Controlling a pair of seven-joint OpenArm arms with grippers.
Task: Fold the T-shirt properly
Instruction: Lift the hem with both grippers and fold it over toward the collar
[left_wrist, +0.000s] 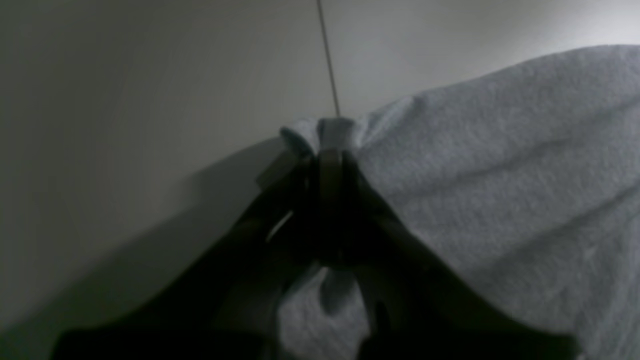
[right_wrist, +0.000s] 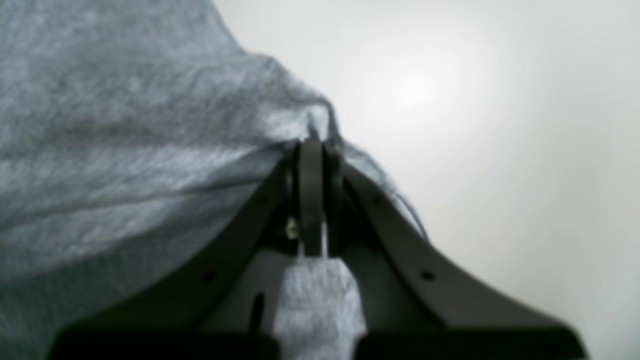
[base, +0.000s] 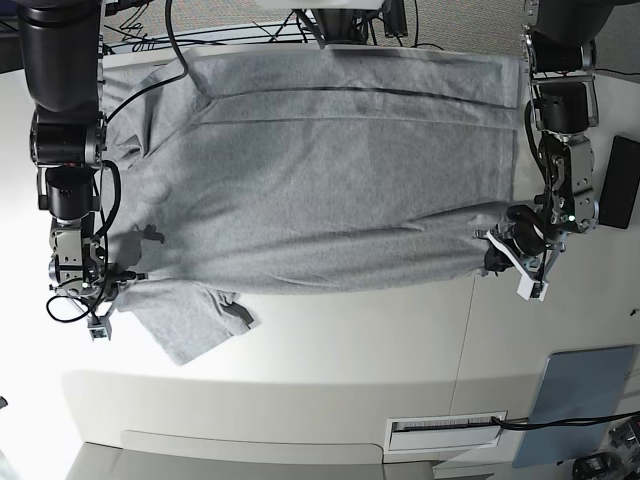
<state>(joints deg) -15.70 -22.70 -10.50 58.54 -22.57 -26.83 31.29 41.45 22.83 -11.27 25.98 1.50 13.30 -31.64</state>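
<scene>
Dark plastic fingers of the left end effector (left_wrist: 330, 150) fill the foreground of the left wrist view, clenched on a bunched corner of the large heather-grey cotton T-shirt (base: 340, 190). That shirt is the biggest thing in the scene: it lies spread flat and plain side up across the white counter (base: 330, 360), its long axis running side to side in the base view, with one sleeve (base: 185, 322) splayed toward the near edge. No lettering shows on the upper face.

Both arms grip the shirt's near edge at opposite ends. On the base view's right, the left end effector pinches the hem corner; on its left, the right end effector (right_wrist: 311, 150) is clamped on cloth close by the sleeve. From each gripping point the body of the shirt stretches away toward the far side of the counter, so carrying this near edge over the rest looks like the likely fold, both arms being equally placed.
</scene>
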